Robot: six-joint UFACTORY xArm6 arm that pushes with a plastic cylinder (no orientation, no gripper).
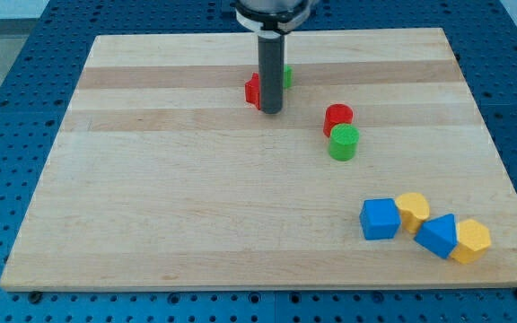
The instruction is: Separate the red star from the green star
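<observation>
near the board's top edge, my tip (270, 111) holds nothing and stands between the red star (253, 90) on its left and the green star (286, 76) on its right. both are still close together, so the separation is barely begun.

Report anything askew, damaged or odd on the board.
Nothing stands out. My tip sits between the red star and green star, hiding most of both. Other blocks lie intact on the board.

Red star (252, 91) and green star (287, 76) largely hidden behind the rod.
</observation>
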